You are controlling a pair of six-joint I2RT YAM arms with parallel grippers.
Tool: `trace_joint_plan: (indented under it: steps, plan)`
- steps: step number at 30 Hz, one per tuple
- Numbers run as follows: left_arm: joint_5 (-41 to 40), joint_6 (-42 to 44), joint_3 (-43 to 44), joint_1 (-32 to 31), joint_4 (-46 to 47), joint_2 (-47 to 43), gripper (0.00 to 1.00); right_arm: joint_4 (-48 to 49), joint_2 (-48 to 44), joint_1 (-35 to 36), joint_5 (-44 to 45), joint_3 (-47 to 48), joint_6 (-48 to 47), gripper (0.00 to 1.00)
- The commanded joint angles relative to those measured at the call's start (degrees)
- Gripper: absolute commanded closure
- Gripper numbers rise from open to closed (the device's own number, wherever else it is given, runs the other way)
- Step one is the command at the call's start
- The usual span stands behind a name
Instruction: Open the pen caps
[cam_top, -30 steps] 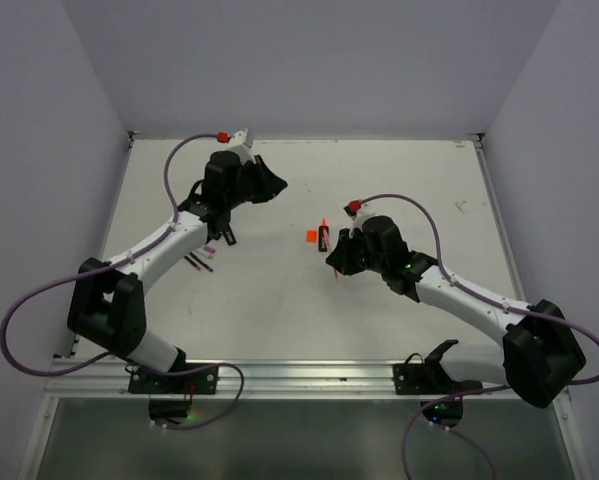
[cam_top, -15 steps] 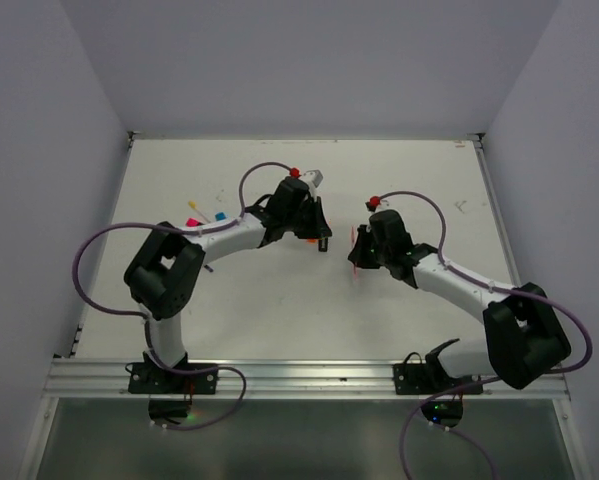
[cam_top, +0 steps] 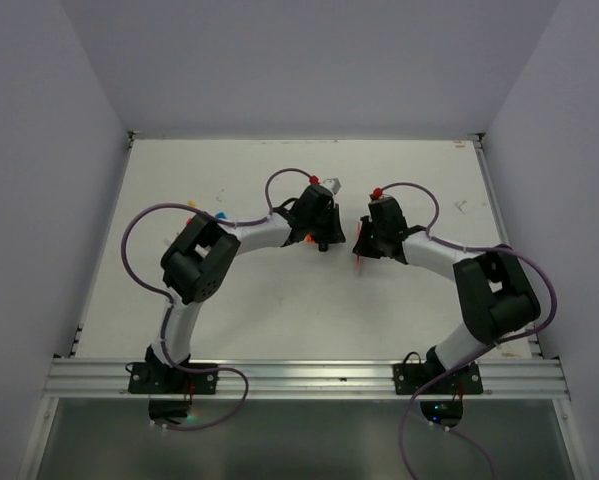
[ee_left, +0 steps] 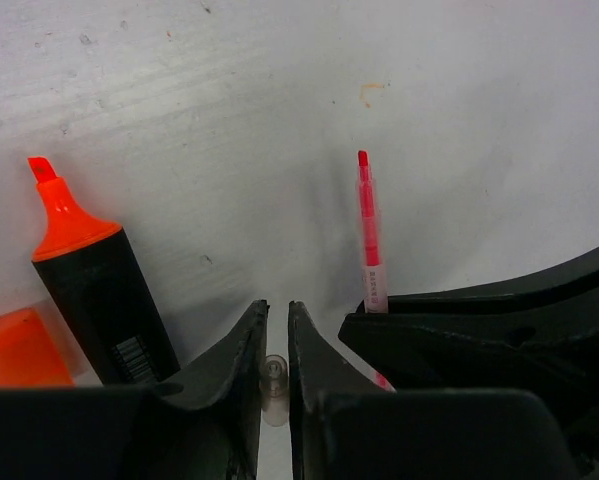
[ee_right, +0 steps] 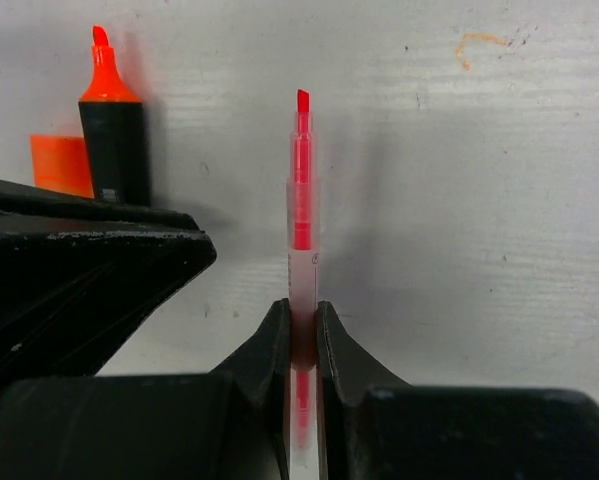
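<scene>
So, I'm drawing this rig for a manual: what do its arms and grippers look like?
The left arm and right arm are white tubes between bulky black joints. A purple cable loops along each, with a red plug near the wrist. The left gripper and right gripper each have two matte black fingers tapering to narrow tips.

Orange cap [ee_left: 14, 352] cut by the edge. Bottom of black highlighter [ee_left: 104, 300] hidden behind left end effector [ee_left: 278, 306]. Blurry clear cap [ee_left: 274, 385] between its fingers. Back of pink pen [ee_right: 301, 190] hidden inside right end effector [ee_right: 300, 305].
</scene>
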Motion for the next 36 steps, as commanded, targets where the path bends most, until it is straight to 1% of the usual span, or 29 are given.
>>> trace_joint_plan:
  steps: [1, 5, 8, 9, 12, 18, 25, 29, 33, 36]
  plan:
    - [-2.68, -0.57, 2.75, 0.05, 0.04, 0.47, 0.84, 1.54, 2.38, -0.44, -2.53, 3.99, -0.57, 1.0]
    - [-4.09, -0.49, 3.01, -0.04, -0.4, 0.83, 0.76, 1.36, 6.07, -0.52, -5.08, 6.28, -1.45, 1.0]
    - [-4.53, -0.31, 3.01, -0.04, -0.75, 0.74, 0.64, 1.27, 8.44, -0.44, -6.05, 7.68, -1.98, 1.0]
    - [-4.8, -0.31, 3.01, 0.05, -0.93, 0.56, 0.58, 1.19, 9.41, -0.44, -6.23, 7.86, -2.16, 1.0]
    - [-5.67, -0.22, 2.49, 0.05, -0.67, -0.49, 0.48, 1.27, 10.38, -0.44, -7.11, 8.65, -2.25, 1.0]
    - [-7.78, -0.48, 1.61, 0.58, -2.33, -3.91, 0.46, 0.92, 11.7, -0.44, -6.76, 9.09, -2.6, 1.0]
    - [-8.49, -1.45, -4.62, 3.47, -2.6, -15.25, 0.46, 0.57, 12.76, -0.61, -6.4, 9.8, -2.69, 1.0]
    - [-8.66, -0.84, -7.44, 4.62, -3.38, -22.1, 0.46, -0.39, 11.44, -0.88, -6.41, 10.67, -3.39, 1.0]
    - [-11.74, 0.92, -10.16, 5.41, -5.32, -29.82, 0.45, -4.43, 8.81, -3.15, -4.39, 13.13, -4.35, 1.0]
    - [-12.88, 1.71, -14.03, 6.2, -5.94, -35.18, 0.45, -9.78, 8.89, -5.09, -1.75, 16.37, -5.67, 1.0]
